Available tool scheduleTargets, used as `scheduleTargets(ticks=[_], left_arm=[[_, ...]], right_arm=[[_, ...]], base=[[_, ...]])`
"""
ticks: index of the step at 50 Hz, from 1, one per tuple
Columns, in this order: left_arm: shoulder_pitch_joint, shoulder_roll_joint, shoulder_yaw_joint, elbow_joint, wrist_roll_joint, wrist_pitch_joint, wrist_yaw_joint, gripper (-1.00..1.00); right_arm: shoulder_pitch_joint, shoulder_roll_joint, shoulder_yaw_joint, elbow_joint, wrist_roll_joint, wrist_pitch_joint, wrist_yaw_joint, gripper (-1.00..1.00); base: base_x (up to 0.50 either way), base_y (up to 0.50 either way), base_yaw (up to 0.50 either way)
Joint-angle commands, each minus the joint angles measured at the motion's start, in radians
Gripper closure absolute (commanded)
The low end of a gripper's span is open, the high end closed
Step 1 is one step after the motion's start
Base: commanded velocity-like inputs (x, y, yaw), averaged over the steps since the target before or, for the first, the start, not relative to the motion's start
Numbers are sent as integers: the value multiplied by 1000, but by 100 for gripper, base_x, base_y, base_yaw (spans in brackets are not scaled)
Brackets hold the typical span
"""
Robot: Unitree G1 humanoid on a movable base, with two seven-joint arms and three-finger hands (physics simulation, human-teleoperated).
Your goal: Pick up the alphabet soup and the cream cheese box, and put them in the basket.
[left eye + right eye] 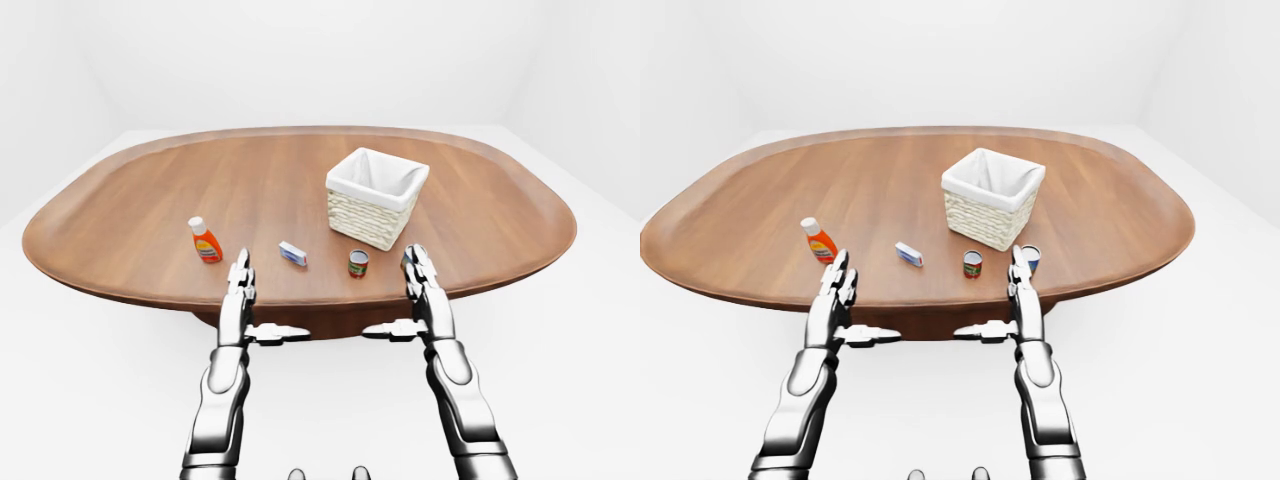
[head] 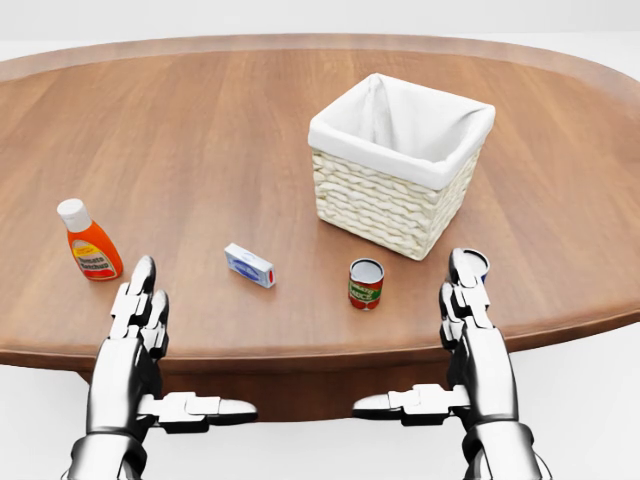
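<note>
The right robot hand largely hides a second can.

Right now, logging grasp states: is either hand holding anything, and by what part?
Nothing is held. The left hand and right hand hover open at the table's near edge, apart from the soup can and cream cheese box.

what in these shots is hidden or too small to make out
- Second can: mostly hidden behind the right hand in the head view; the right-eye view shows only part of it, label unreadable.
- Basket floor: hidden by its white liner and walls in all views.
- Alphabet soup, cream cheese box and orange bottle: label text too small to read.
- Table: left and right ends cut off by the head view's edges.
</note>
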Motion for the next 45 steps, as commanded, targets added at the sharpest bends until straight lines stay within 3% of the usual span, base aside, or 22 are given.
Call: scheduleTargets(ticks=[1,10,17,18,21,23,29,35,39,42,45], left_arm=[[2,11,15,3,4,-16,-25,-100],[7,9,11,-16,1,-13,-37,-100],[0,11,15,9,1,-28,-38,-100],[5,10,13,-7,2,-17,-38,-100],[-1,10,15,11,3,-25,-38,-100],[2,10,14,-1,3,-16,-37,-100],[1,10,15,7,3,-21,-37,-100],[-4,11,16,21,4,-30,-37,-100],[-3,10,14,11,7,-20,-35,-100],[3,10,12,-4,8,-12,-35,-100],[1,10,14,8,7,-22,-35,-100]], right_arm=[[1,-12,-23,1,9,-4,24,-100],[-5,-12,-22,13,3,-2,25,-100],[-6,-12,-21,18,3,-3,26,-100],[-5,-12,-21,17,4,-3,26,-100],[-9,-12,-23,24,7,-6,28,-100],[-5,-11,-21,12,6,2,27,-100],[-5,-11,-21,14,11,-2,31,-100],[-7,-12,-23,22,15,-10,34,-100],[-6,-12,-22,11,15,-1,34,-100],[-9,-13,-24,28,17,-15,36,-100],[-5,-12,-23,18,17,-10,36,-100]], base=[[0,0,0],[0,0,0],[0,0,0],[0,0,0],[0,0,0],[0,0,0],[0,0,0],[0,-19,0],[0,-18,0],[0,-18,0],[0,-18,0]])
